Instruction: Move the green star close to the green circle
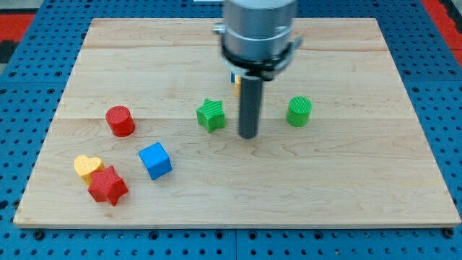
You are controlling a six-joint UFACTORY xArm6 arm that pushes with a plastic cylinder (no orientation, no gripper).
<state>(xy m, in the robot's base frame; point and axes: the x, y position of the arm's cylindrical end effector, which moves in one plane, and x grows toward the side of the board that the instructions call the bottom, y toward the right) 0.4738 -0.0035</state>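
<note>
The green star (211,114) lies near the middle of the wooden board (346,180). The green circle (299,111) stands to its right, at about the same height in the view. My tip (248,135) is between the two, just right of the star and slightly below it, with a small gap. The rod comes down from the arm's grey body at the view's top centre.
A red circle (120,120) sits at the left. A blue cube (155,160), a yellow heart (87,167) and a red star (108,185) lie at the lower left. A yellow and blue block (235,83) is mostly hidden behind the rod.
</note>
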